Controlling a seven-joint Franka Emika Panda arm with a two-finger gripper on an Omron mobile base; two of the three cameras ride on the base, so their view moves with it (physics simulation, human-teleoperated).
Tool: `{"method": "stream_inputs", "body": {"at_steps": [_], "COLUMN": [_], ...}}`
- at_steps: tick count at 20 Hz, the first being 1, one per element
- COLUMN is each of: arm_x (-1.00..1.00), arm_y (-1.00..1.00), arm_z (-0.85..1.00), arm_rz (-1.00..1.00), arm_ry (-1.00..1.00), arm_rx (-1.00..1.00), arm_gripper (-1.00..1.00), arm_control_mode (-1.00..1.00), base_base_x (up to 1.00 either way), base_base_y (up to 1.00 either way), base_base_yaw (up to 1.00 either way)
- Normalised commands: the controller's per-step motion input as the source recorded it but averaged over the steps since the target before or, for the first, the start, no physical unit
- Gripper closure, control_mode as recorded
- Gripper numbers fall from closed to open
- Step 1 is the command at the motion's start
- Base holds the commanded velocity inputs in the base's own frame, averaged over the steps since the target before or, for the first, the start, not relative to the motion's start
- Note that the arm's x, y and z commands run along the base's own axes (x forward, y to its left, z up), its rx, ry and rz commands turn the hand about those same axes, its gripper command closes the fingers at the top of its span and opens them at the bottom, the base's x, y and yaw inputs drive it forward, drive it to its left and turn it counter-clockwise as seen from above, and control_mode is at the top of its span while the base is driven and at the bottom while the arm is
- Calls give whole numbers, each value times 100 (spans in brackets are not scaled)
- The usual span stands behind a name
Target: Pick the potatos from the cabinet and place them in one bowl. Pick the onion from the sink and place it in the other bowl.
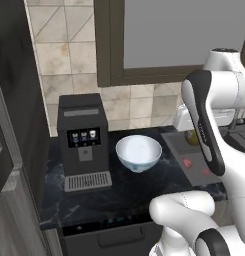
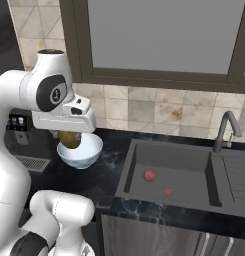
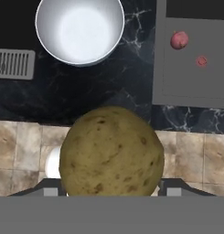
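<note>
My gripper (image 2: 68, 134) is shut on an olive-brown potato (image 2: 69, 141) and holds it in the air over the dark counter. In the hand view the potato (image 3: 111, 153) sits large between the fingertips. It also peeks out behind my arm in the left base view (image 1: 192, 137). The white bowl (image 2: 86, 156) (image 1: 139, 162) (image 3: 81, 32) stands empty on the counter, just below and beyond the potato. The reddish-pink onion (image 2: 150, 175) (image 3: 178, 40) (image 1: 187, 162) lies in the dark sink (image 2: 189, 160). The cabinet (image 1: 14, 110) rises at the far left. The other bowl is out of view.
A black coffee machine (image 1: 84, 140) stands left of the white bowl, and its drip grille (image 3: 13, 64) lies beside the bowl. A smaller red bit (image 2: 168, 191) lies in the sink near the onion. The curved tap (image 2: 226, 127) stands at the sink's back right.
</note>
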Motion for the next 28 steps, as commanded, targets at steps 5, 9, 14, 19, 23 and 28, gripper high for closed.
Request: {"method": "stream_inputs", "body": {"at_steps": [5,9,14,19,23,28], "arm_x": [0,0,46,65,53,43], "arm_y": [0,0,19,22,16,18], "arm_z": [0,0,-23,-36,-36,-44], "arm_rz": [0,0,0,0,0,0], "arm_ry": [0,0,0,0,0,1], "arm_rx": [0,0,0,0,0,0], "arm_gripper": [100,100,100,100,100,100], "arm_control_mode": [100,100,-100,-100,-100,-100], "base_base_x": [41,30,0,0,0,0], "base_base_y": [0,0,0,0,0,0], "base_base_yaw": [0,0,0,0,0,0]}}
